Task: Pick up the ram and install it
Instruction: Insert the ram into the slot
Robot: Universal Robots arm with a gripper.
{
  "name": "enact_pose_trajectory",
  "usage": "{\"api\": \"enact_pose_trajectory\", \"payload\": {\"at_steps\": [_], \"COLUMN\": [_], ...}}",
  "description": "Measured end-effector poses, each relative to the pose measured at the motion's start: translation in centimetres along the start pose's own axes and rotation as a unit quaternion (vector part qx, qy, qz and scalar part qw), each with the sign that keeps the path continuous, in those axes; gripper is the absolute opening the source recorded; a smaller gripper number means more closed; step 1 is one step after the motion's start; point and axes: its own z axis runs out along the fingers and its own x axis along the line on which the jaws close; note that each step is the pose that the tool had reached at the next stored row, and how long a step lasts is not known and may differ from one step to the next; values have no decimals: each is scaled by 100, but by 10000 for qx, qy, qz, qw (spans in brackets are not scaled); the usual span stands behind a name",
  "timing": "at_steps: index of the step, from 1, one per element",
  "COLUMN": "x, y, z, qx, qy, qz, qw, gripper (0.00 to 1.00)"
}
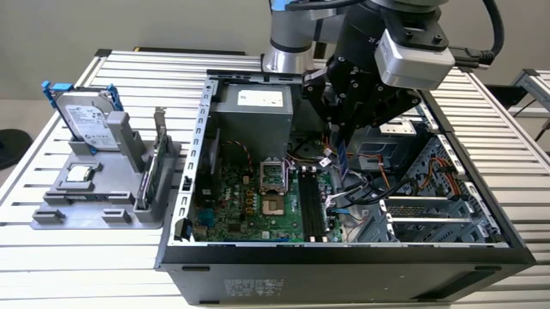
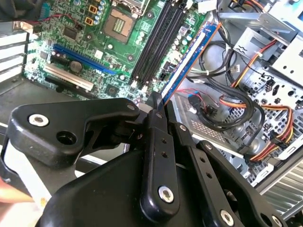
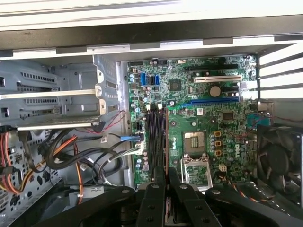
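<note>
My gripper [image 1: 341, 129] is inside the open computer case [image 1: 198, 193], shut on the ram [image 1: 344, 156]. The ram hangs below the fingers as a thin stick. In the second wrist view the ram [image 2: 189, 56] appears edge-on, running out from the gripper [image 2: 156, 108] with a blue and orange edge. In the first wrist view the ram [image 3: 165, 139] is a thin orange line ahead of the gripper [image 3: 165, 182], lying along the black memory slots [image 3: 155, 135]. It is held above the motherboard [image 1: 257, 219], close to the memory slots [image 1: 311, 206] and roughly parallel to them.
A grey holder [image 1: 94, 215] on the exterior view's left carries a hard drive with a blue bracket [image 1: 86, 122] and a processor chip [image 1: 80, 172]. Inside the case are the power supply [image 1: 254, 109], the processor socket [image 1: 273, 187], loose cables [image 1: 378, 183] and a drive cage [image 1: 429, 215].
</note>
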Motion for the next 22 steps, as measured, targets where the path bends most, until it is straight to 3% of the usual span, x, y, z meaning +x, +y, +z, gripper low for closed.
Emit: {"api": "enact_pose_trajectory", "payload": {"at_steps": [22], "x": [10], "y": [-1], "z": [124], "qx": [-4], "qy": [-3], "qz": [3], "qw": [10000], "gripper": [0]}}
